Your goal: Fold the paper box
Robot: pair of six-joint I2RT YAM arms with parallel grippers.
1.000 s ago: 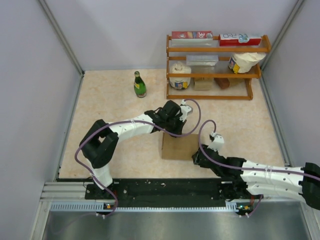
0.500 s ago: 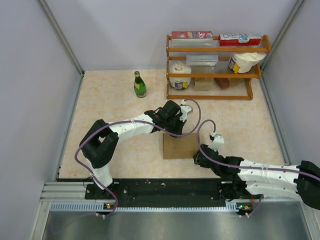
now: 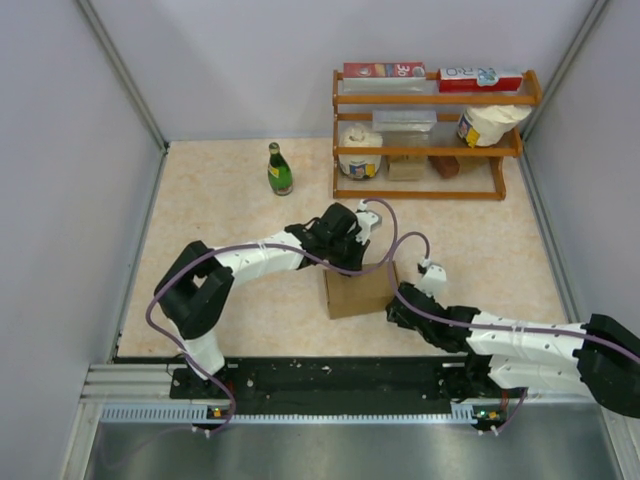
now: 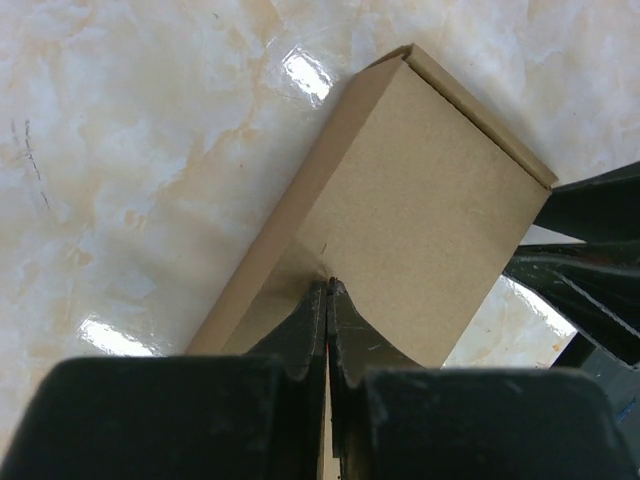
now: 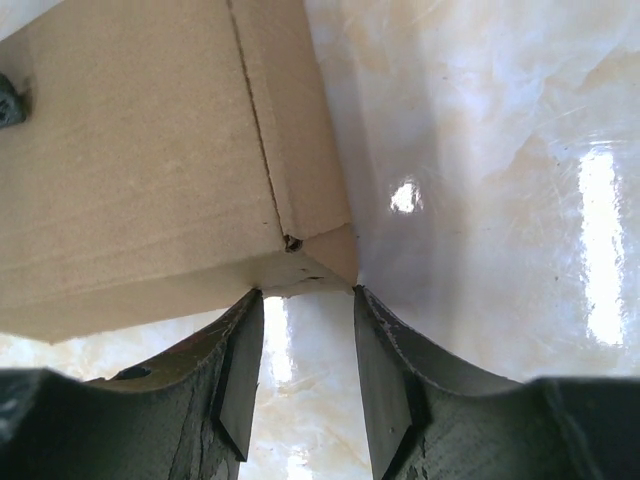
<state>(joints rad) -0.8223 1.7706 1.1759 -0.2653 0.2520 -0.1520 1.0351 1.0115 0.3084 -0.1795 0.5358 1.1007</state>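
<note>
The paper box [image 3: 358,292] is a slim folded brown cardboard box lying on the marble table top. My left gripper [image 3: 352,262] is shut, with its tips resting on the box's far edge. In the left wrist view the closed gripper [image 4: 330,288] touches the box [image 4: 420,220] on its top face, near a long edge. My right gripper [image 3: 393,305] is open at the box's near right corner. In the right wrist view the gripper [image 5: 306,292] has that corner of the box [image 5: 130,160] just at its fingertips, and nothing is between the fingers.
A green bottle [image 3: 279,169] stands at the back left. A wooden shelf [image 3: 430,135] with printed cartons, jars and small boxes stands at the back right. Grey walls close in both sides. The right arm's dark body [image 4: 590,260] lies just to the right of the box.
The box has turned slightly, its far right corner shifting back. My right gripper has moved slightly against the box's near right corner. My left gripper has barely moved.
</note>
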